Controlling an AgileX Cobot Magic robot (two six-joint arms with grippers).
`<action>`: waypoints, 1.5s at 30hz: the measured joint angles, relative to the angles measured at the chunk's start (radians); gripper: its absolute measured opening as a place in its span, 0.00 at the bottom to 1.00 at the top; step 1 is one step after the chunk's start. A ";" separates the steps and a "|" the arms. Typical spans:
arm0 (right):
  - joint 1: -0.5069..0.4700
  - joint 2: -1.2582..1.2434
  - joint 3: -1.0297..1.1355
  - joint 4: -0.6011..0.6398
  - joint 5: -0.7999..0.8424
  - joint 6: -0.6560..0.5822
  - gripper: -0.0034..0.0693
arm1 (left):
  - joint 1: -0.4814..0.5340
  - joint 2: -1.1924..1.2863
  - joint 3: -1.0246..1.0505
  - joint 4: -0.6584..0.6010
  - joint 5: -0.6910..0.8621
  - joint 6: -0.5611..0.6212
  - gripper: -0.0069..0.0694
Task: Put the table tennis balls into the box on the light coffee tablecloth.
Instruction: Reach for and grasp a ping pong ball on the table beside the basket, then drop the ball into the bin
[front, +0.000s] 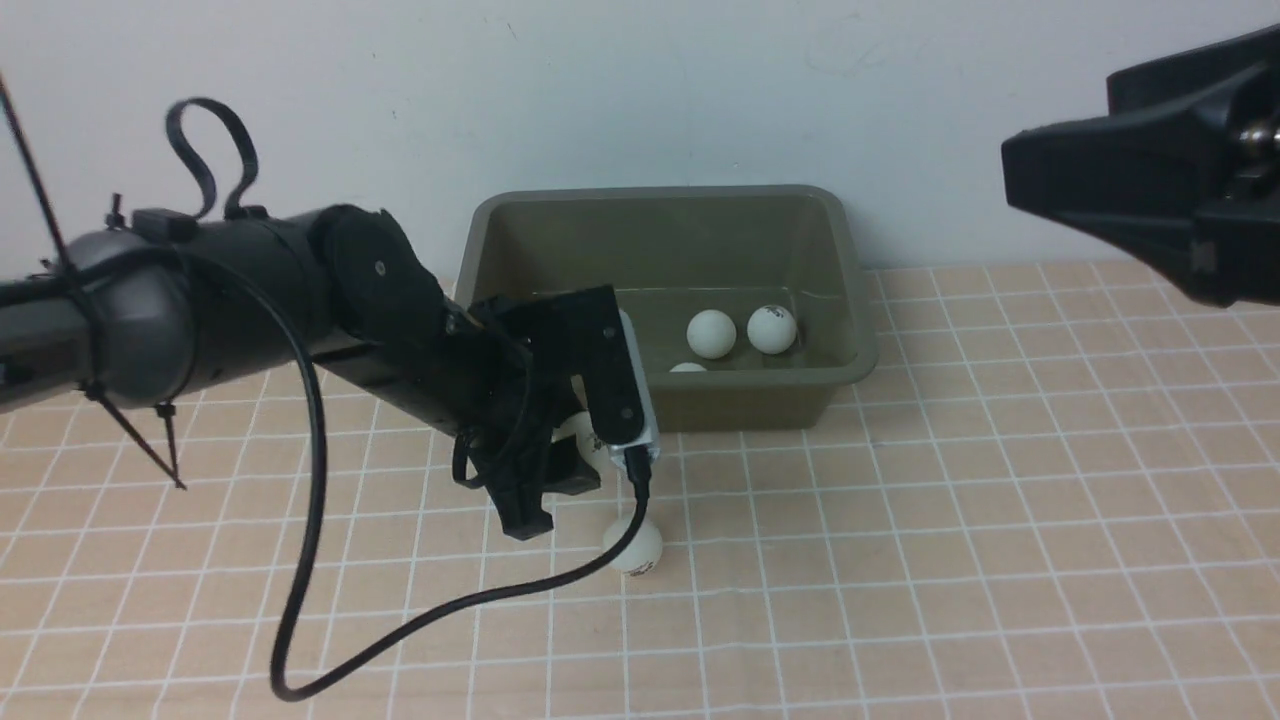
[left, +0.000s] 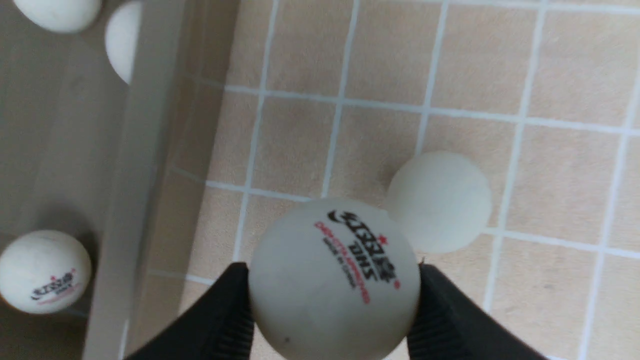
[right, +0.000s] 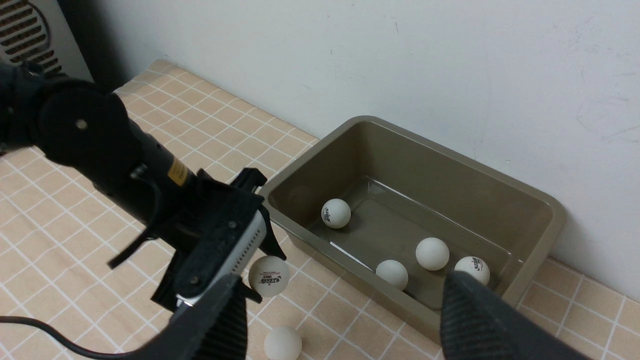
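Balls (right: 432, 253) lie in three places. Four rest inside the box (front: 660, 195). One loose ball (front: 643, 551) sits on the checked cloth (front: 1000, 520) a little out from the box's near wall. One printed ball (left: 330, 240) is clamped between the two fingers of the left claw (left: 332, 277), just outside that near wall, between it and the loose ball. Both fingers press on the printed ball's sides, so I take the grasp as made; it is clear of the cloth. The coming move hangs on this: the box lies straight beyond the left claw and slightly to the robot's right of it. Only the near wall and its flared rim stand between the held ball and the open inside. The box's long axis runs left to right across the robot's front, so that near wall is a long one and gives a wide mark. A lift above the rim and a short carry forward should do, I judge. The right claw (right: 342, 285) hangs released, fingers wide with nothing between them, high and to the right of the box, farther from both outside balls than the left.
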 joint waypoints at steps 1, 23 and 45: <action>0.000 0.000 0.000 0.000 0.000 0.000 0.70 | 0.000 -0.019 -0.007 -0.002 0.020 0.000 0.51; 0.000 0.000 0.000 -0.001 0.000 -0.001 0.69 | 0.139 0.321 -0.484 -0.224 -0.046 -0.347 0.51; 0.000 0.000 0.000 -0.002 0.000 -0.008 0.69 | 0.139 0.075 -0.757 -0.017 0.603 -1.006 0.36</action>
